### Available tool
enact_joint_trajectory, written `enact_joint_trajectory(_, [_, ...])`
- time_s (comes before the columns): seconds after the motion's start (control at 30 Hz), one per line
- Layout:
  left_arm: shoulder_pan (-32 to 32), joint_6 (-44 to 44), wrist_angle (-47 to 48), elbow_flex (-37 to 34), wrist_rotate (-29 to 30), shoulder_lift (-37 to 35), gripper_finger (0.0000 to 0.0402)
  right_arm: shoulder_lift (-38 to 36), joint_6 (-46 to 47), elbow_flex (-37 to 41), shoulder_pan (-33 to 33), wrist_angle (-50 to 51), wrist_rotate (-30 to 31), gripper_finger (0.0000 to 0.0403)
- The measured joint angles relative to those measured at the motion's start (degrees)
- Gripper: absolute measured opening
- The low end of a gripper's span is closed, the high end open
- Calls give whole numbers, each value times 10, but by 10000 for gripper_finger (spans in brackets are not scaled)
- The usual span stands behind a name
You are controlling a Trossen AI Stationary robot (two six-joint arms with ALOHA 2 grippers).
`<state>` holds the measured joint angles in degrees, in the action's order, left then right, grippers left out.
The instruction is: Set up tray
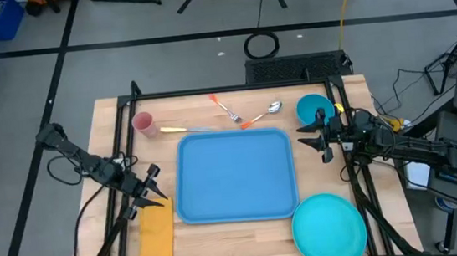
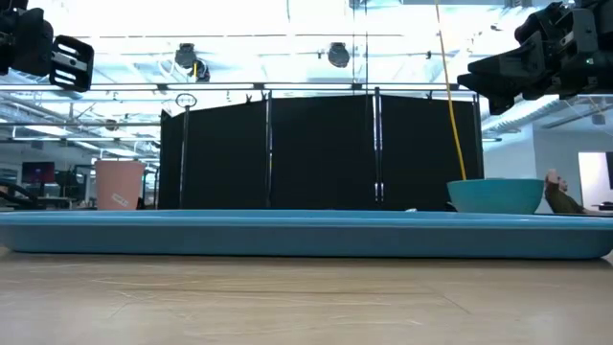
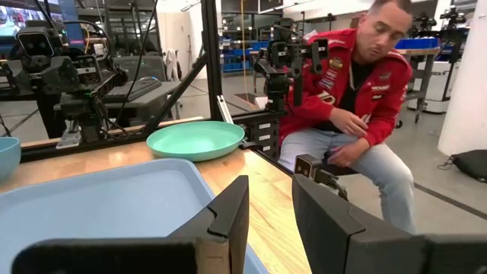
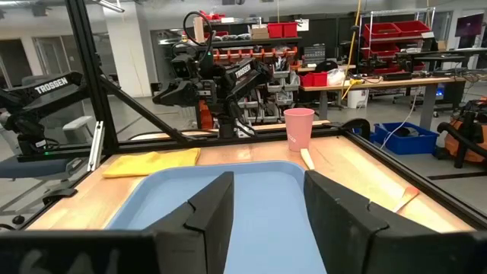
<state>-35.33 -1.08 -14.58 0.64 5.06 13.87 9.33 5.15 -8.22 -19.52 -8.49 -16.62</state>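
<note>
The tray [image 1: 235,176] lies bare at the table's middle, so I judge setup hasn't begun: my left gripper [image 1: 151,184] and right gripper [image 1: 324,140] hover empty at its sides, fingers parted, and must next fetch the teal plate [image 1: 329,230].

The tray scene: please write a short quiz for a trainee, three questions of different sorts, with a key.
1. True or false: the tray has items on it.
2. Which lies beside the left gripper? A) napkin B) plate C) bowl
3. Fill in: the pink ___ stands near the tray's far left corner.

Key: 1 false; 2 A; 3 cup.
</note>
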Motion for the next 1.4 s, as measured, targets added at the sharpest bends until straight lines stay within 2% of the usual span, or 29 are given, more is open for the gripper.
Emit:
enact_joint_trajectory(1.03, [0,0,0,0,0,0,106,0,0,0,0,-1,0,153])
enact_joint_trajectory(1.4, [0,0,0,0,0,0,106,0,78,0,0,-122,15,153])
